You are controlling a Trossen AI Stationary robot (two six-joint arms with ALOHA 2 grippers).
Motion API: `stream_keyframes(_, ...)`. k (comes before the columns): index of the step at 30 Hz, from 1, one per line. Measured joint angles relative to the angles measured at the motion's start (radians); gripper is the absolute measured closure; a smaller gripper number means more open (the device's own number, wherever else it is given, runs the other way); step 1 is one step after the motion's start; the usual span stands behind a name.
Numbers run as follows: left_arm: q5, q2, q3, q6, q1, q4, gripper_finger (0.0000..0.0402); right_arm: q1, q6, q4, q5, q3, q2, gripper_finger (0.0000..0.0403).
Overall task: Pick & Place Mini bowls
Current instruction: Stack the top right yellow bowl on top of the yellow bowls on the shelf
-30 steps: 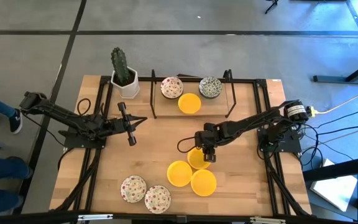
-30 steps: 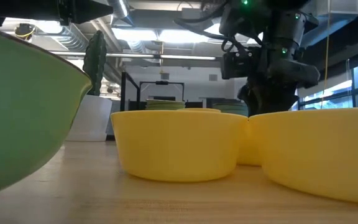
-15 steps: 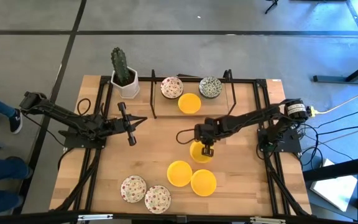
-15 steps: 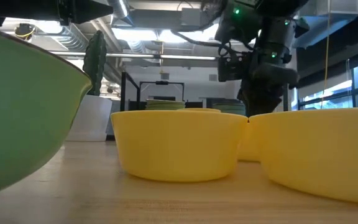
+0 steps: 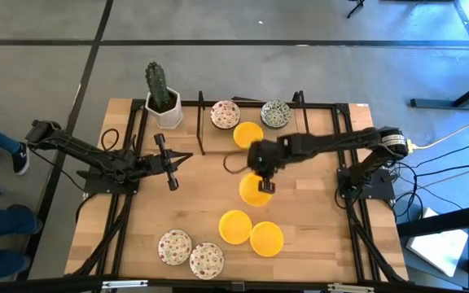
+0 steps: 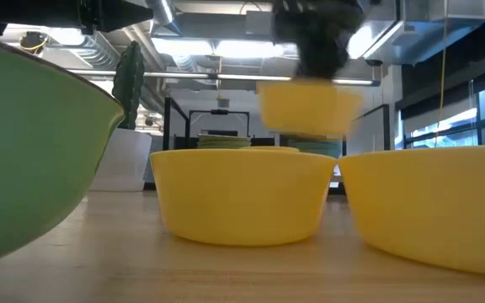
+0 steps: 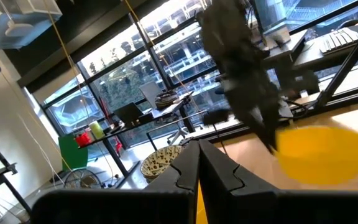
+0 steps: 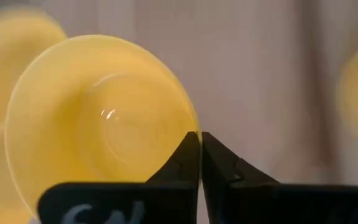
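You have a plain bright yellow bowl [image 5: 255, 189] pinched by its rim in the right claw [image 5: 265, 186] — small, round, shallow, glossy inside, with a wide flared lip. In the right wrist view the two dark fingers [image 8: 185, 163] sit tight together over the bowl's edge, and the bowl spreads out to one side of them. From table height the bowl hangs in the air, clear of the wood, above and behind the two yellow bowls [image 6: 241, 195] resting nearest that camera.

Your right arm [image 5: 332, 144] reaches in from its base across the middle of the table [image 5: 194, 203], stretched nearly level, with the wrist bent down over the bowl. On the far side of the claw, a rack [image 5: 251, 122] holds another yellow bowl [image 5: 247, 134], a red-speckled bowl [image 5: 225, 115] and a grey-green patterned bowl [image 5: 275, 114]. On the claw's near side lie the two loose yellow bowls, and farther toward the front edge two red-speckled bowls [image 5: 190, 253] side by side.

Your left claw [image 5: 170, 181] waits well apart from all this — fingers pressed together on nothing, arm folded low over the table's left part, near a potted cactus [image 5: 161, 94].
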Motion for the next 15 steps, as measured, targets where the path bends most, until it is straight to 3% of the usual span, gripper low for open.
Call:
stream_keyframes(7,0.000,0.000,0.000,0.000,0.000,-0.005,0.0398,-0.140,-0.106,-0.134,0.120,0.286,-0.001,0.0401)
stream_keyframes(15,-0.001,0.000,0.000,0.018,0.000,-0.008,0.0397,-0.340,-0.168,-0.142,0.101,0.306,0.009,0.0401)
